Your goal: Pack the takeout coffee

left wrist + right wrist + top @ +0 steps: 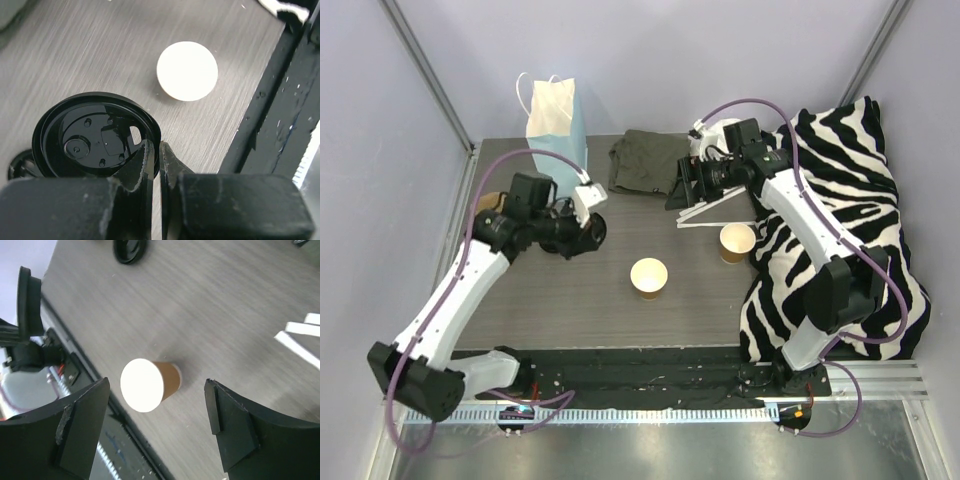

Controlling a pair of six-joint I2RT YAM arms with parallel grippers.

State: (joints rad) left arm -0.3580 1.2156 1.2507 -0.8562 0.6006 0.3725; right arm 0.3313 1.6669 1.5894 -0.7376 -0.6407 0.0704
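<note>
Two open cups (648, 277) (737, 241) well apart, left hand (156, 147) clamped on lid (90, 140) rim, right hand (157, 387) released.

The grey desk (560, 300) carries two tan paper cups, both lidless and white inside. The centre cup (649, 277) stands near the middle, and the right cup (737, 242) stands just beside a zebra-print blanket (840, 200) heaped over the right side. At the far edge a blue paper bag (558, 122) stands upright, with a dark olive cloth (645, 160) crumpled to its right. The left gripper (587, 224) reaches in from the left, its fingers at a round black lid (594, 237), well apart from both cups. The right gripper (680, 183) hangs over the far right, above flat white strips (715, 212) and near the olive cloth.
</note>
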